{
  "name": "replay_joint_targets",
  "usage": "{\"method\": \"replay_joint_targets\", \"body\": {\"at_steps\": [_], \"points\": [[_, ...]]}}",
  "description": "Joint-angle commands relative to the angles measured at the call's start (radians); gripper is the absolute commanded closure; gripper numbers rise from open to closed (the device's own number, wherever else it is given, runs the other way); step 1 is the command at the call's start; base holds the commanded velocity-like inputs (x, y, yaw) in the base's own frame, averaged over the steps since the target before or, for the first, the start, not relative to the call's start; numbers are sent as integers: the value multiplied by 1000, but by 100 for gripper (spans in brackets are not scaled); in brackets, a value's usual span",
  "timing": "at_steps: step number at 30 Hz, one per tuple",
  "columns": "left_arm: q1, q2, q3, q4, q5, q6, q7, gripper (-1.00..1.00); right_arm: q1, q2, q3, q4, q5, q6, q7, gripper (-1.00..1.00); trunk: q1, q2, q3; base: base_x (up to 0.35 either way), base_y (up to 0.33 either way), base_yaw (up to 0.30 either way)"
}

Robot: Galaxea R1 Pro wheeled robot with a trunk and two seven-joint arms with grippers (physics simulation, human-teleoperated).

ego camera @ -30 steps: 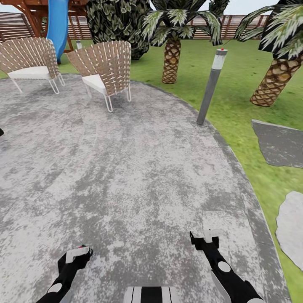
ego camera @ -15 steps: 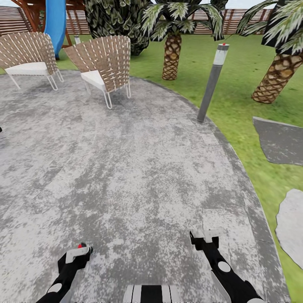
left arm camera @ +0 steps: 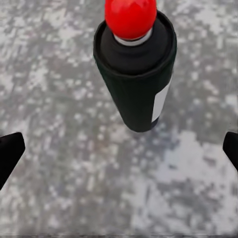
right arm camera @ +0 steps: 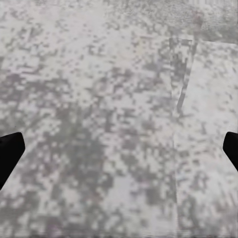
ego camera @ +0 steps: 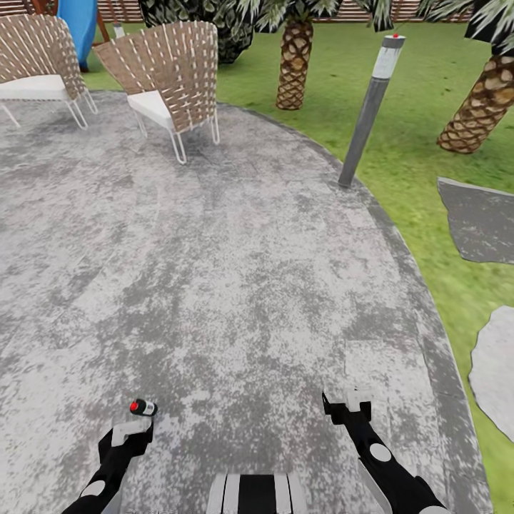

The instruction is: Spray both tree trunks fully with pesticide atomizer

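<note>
The pesticide atomizer (ego camera: 143, 407) is a small black bottle with a red cap, standing upright on the grey stone patio just ahead of my left gripper (ego camera: 133, 429). In the left wrist view the atomizer (left arm camera: 135, 69) stands close in front. My left gripper (left arm camera: 119, 151) is open, and its black fingertips (left arm camera: 10, 154) sit at the frame edges, short of the bottle. My right gripper (ego camera: 348, 400) hovers low over bare patio; in its wrist view the right gripper (right arm camera: 119, 153) is open and holds nothing. The two trees are in view.
Two woven chairs (ego camera: 171, 78) stand at the patio's far left. A grey lamp post (ego camera: 370, 114) stands at the patio's edge. On the green lawn (ego camera: 421, 143) beyond are short palms (ego camera: 294, 64) and flat stepping stones (ego camera: 480, 221). The brown slat fence (ego camera: 350, 8) runs behind.
The whole view has tilted down and shifted forward. The atomizer, earlier just a red spot at the left gripper's tip, now shows clearly ahead of it. Both arms look the same.
</note>
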Motion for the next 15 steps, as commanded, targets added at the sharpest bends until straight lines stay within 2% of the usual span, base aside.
{"method": "replay_joint_targets", "body": {"at_steps": [1, 6, 13, 15], "points": [[0, 0, 0, 0, 0, -1, 0, -100, 0, 0, 0, 0, 0, 0, 0, -100, 0, 0, -6, 0, 0, 0], [0, 0, 0, 1, -3, -63, 0, -100, 0, 0, 0, 1, 0, 0, 0, -100, 2, -1, -25, 0, 0, 0], [0, 0, 0, 3, 0, -82, 0, -100, 0, 0, 0, 1, 0, 0, 0, -100, 2, -1, -30, 4, 0, 0], [0, 0, 0, 2, 0, -83, 0, -100, 0, 0, 0, 1, 0, 0, 0, -100, 2, -1, -31, 141, 0, 0]]}}
